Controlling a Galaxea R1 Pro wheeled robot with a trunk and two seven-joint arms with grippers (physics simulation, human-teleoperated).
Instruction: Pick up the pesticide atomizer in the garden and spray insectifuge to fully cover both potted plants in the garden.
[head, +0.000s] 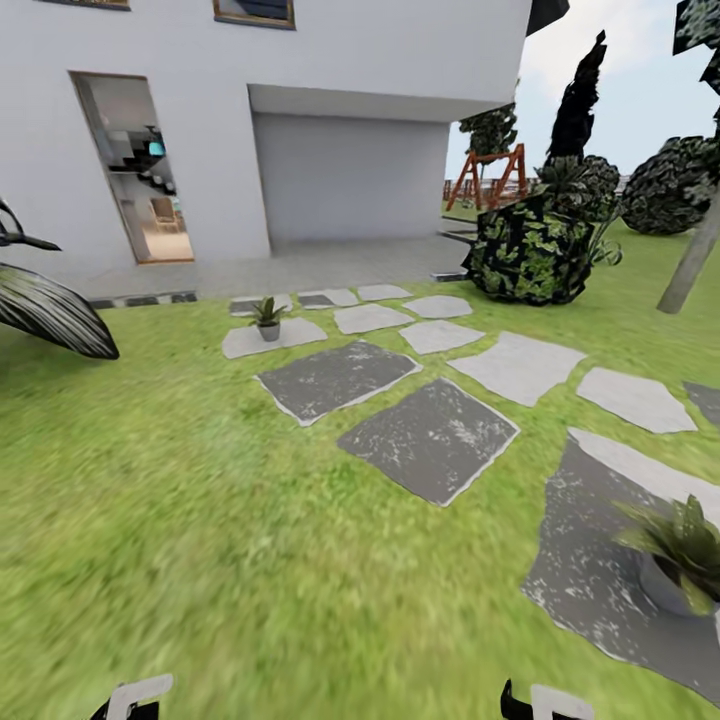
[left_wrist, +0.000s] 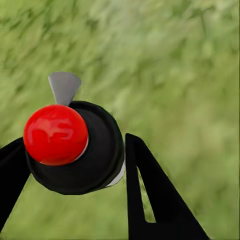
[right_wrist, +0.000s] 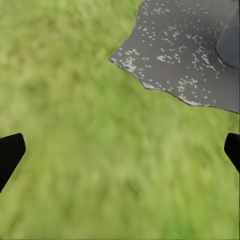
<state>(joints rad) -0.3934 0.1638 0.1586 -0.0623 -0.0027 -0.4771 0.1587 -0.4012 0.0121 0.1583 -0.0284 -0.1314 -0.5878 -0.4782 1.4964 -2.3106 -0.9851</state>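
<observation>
In the left wrist view my left gripper (left_wrist: 75, 150) is shut on the pesticide atomizer (left_wrist: 102, 155), a dark round body seen end-on with a red ball and a pale grey trigger tip. One potted plant (head: 268, 318) stands on a pale stepping stone far ahead, left of centre. The other potted plant (head: 682, 555) sits on a dark stone (head: 590, 560) at the near right. Its grey pot edge (right_wrist: 231, 42) shows in the right wrist view. My right gripper (right_wrist: 120, 145) hangs open over the grass, holding nothing.
Grey stepping stones (head: 430, 435) cross the lawn toward a white house (head: 350, 150) with an open doorway. A rounded dark bush (head: 530, 250) stands at the back right, with a tree trunk (head: 690, 265) beyond it. Striped leaves (head: 50, 310) reach in from the left.
</observation>
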